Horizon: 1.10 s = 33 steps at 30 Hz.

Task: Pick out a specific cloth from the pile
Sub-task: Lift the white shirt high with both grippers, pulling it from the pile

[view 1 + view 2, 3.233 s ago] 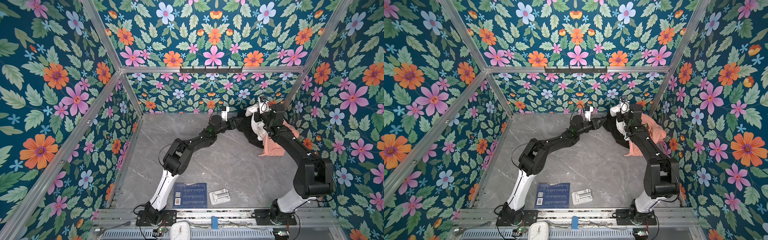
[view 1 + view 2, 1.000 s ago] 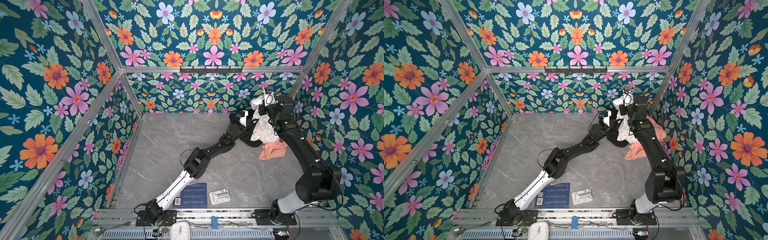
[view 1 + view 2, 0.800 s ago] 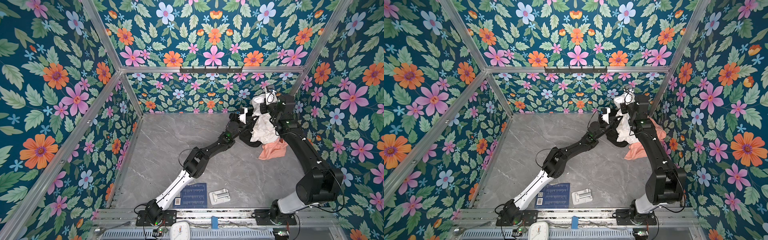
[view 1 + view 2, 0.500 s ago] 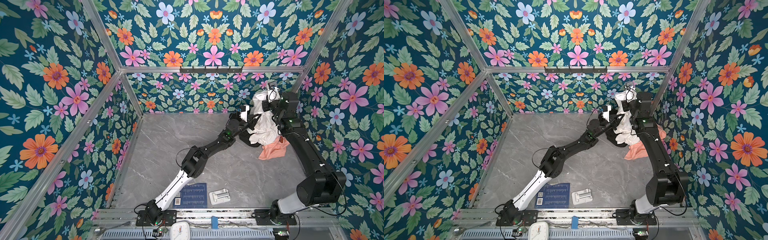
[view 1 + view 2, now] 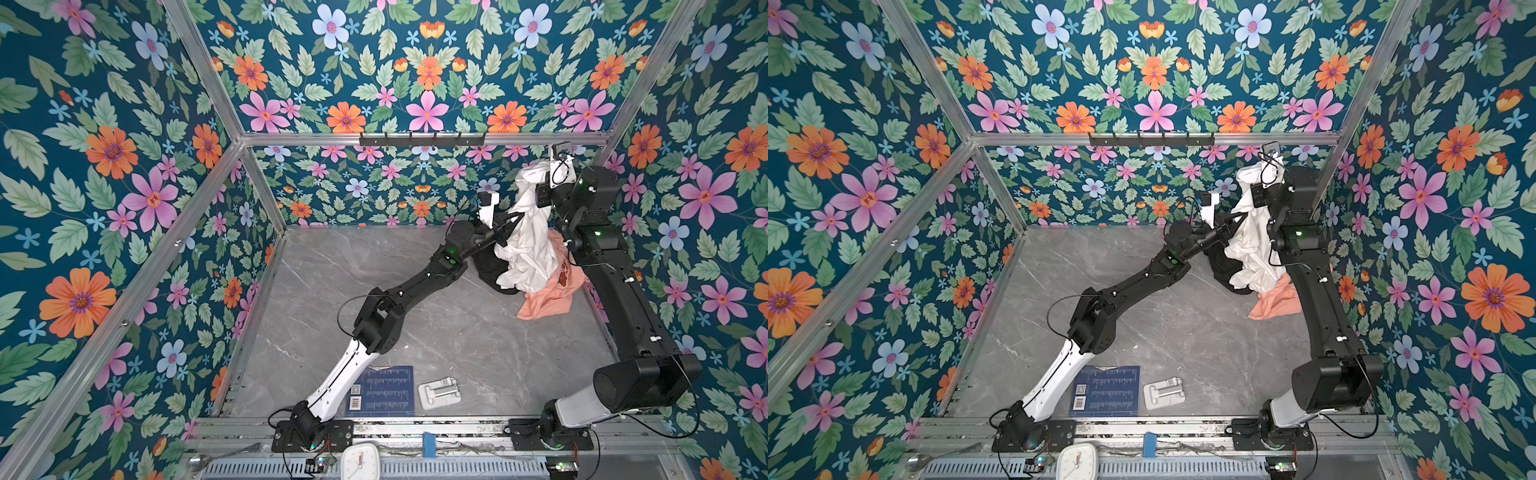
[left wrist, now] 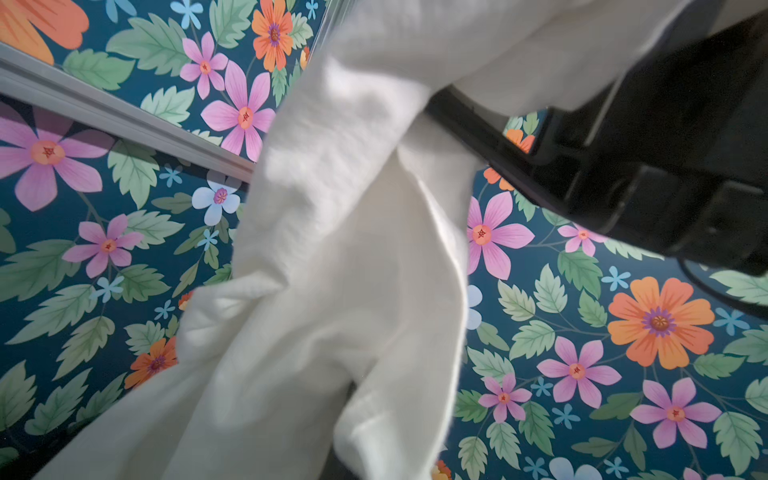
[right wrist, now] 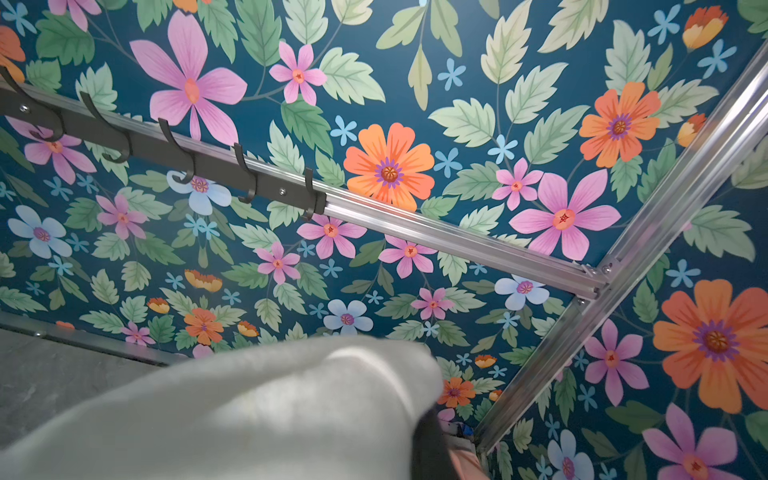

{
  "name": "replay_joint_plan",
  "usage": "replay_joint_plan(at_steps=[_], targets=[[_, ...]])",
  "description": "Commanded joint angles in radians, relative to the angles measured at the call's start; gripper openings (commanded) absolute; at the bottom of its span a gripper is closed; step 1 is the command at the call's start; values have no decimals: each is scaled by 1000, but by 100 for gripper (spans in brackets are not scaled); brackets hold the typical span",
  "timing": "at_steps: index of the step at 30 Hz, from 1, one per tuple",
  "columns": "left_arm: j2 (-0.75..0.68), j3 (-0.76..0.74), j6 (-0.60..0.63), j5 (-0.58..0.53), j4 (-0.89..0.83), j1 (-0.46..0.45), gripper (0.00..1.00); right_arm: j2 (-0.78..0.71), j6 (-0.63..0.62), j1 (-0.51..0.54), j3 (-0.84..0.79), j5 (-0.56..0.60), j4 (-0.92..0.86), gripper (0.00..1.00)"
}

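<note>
The white cloth (image 5: 528,245) hangs in the air at the back right, and its lower folds still rest on the pile. My right gripper (image 5: 535,185) is shut on its top end, high near the back wall. Lower down, my left gripper (image 5: 515,218) is shut on the cloth's left side. Both top views show this, with the cloth (image 5: 1250,245) between left gripper (image 5: 1236,220) and right gripper (image 5: 1255,185). Of the pile, a black garment (image 5: 487,270) and a peach-orange shirt (image 5: 550,297) lie beneath. In both wrist views the cloth (image 6: 332,249) (image 7: 249,415) hides my own jaws.
A black hook rail (image 5: 422,139) runs along the back wall, close to the raised cloth. A blue book (image 5: 382,390) and a flat white object (image 5: 439,392) lie at the table's front edge. The right wall stands close behind my right arm.
My right gripper has risen toward the back wall, drawing the white cloth higher off the pile. My left gripper has moved up and back with the cloth's side.
</note>
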Motion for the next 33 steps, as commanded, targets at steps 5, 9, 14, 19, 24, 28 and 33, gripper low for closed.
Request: replay_joint_plan(at_steps=[5,9,14,19,24,28,33], targets=[[-80,-38,10,71,-31,25,0,12,103,0,116,-12,-132,0],[-139,-108,35,78,-35,34,0,8,129,10,161,-27,-219,0],[-156,-112,13,93,-32,47,0,-15,139,22,168,-27,-249,0],[-174,-112,10,114,-39,47,0,-12,148,32,218,-28,-307,0],[-196,-118,13,120,-45,48,0,-20,151,43,242,-27,-325,0],[-218,-118,41,131,-69,49,0,-29,145,47,250,-14,-325,0],[-239,-117,56,133,-83,51,0,-24,140,51,300,-14,-349,0]])
